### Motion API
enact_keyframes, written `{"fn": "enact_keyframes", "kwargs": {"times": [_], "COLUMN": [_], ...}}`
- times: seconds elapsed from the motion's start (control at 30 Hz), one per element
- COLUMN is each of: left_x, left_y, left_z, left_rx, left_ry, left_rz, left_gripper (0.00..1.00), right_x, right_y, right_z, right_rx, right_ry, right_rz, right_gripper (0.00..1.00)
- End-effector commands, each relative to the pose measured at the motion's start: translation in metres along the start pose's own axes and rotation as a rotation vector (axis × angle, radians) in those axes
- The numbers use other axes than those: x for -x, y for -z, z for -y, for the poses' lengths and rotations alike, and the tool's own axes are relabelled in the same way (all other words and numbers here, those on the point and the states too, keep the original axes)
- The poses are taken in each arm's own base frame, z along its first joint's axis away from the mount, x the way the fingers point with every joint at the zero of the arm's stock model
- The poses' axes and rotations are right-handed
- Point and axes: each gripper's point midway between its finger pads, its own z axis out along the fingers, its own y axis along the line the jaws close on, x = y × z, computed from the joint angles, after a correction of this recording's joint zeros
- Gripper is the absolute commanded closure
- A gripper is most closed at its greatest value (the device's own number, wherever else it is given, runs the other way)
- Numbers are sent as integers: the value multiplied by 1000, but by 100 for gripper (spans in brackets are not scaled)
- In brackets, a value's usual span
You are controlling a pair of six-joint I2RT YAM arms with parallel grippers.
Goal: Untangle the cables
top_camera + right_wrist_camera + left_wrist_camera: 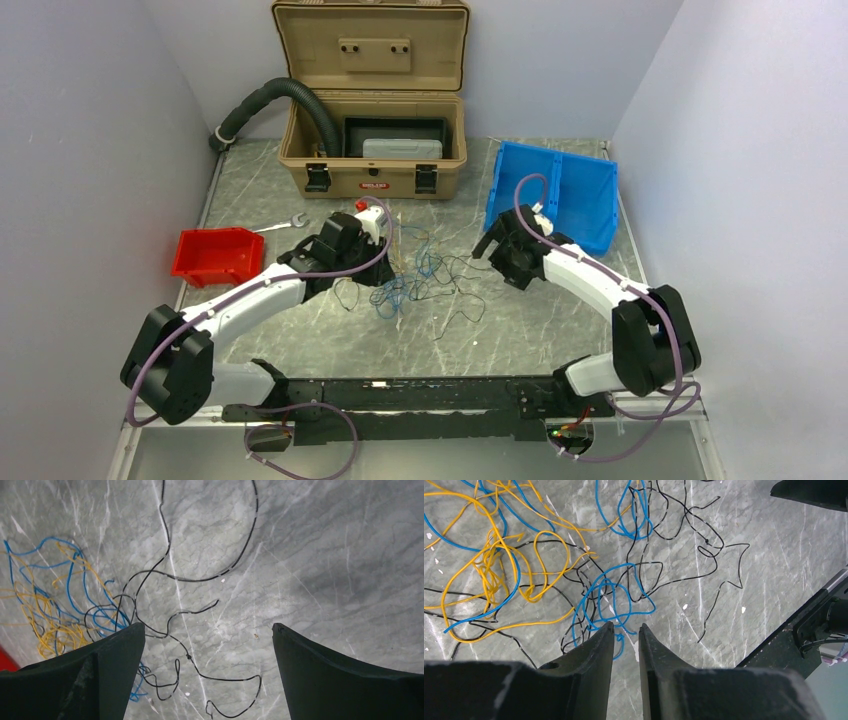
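Top external view: the cables (425, 280) lie in a loose tangle on the grey marbled worktop (560, 330), between the two arms and in front of the open tan case (300, 165). The left end effector (388, 268) sits at the tangle's left edge. The right end effector (490, 245) hangs just off its right edge, near the blue bin (560, 190). A red bin (215, 255) and a wrench (282, 225) rest to the left, well apart from the wires. A black ribbed hose (275, 92) curves into the case from the back left corner.

From the left wrist, the fingers stand close together with only a narrow slot between them. A blue loop (616, 597) lies just ahead of the tips, and one blue strand runs into the slot. It looks loose rather than pinched, though that angle does not settle whether the tips touch it. Yellow-orange strands (491, 565) are massed to the left, woven through blue and black ones.

From the right wrist, the jaws are spread wide with nothing between them. A long black strand (220, 575) winds across the bare marble below, and the blue and yellow bunch sits off to the left.
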Motion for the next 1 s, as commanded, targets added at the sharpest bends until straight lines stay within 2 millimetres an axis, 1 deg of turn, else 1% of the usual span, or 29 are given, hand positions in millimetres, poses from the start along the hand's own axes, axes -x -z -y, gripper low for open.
{"fn": "enact_keyframes", "kwargs": {"times": [0.0, 0.03, 0.07, 0.2, 0.37, 0.57, 0.73, 0.87, 0.97], "left_x": [23, 23, 23, 22, 21, 15, 13, 13, 14], "left_y": [2, 2, 2, 3, 5, 9, 10, 11, 13], "left_z": [16, 16, 16, 15, 16, 13, 13, 13, 13], "left_rx": [-56, -57, -56, -52, -59, -54, -52, -53, -51], "left_ry": [-29, -29, -28, -32, -35, -38, -42, -45, -48], "left_rz": [59, 59, 60, 60, 65, 64, 65, 70, 73], "left_gripper": [71, 71, 70, 71, 71, 70, 70, 70, 70], "right_x": [10, 10, 12, 5, -1, -3, 0, 7, 9], "right_y": [1, -1, -1, -8, -18, -32, -42, -43, -46], "right_z": [-3, 0, 0, 0, -5, -10, -19, -16, -11], "right_rx": [-68, -111, -137, -199, -198, -202, -236, -331, -367], "right_ry": [-108, -116, -119, -125, -141, -139, -150, -130, -128], "right_rz": [53, 55, 56, 29, 17, 2, -2, 37, 55], "right_gripper": [0, 0, 0, 0, 0, 0, 0, 0, 0]}}
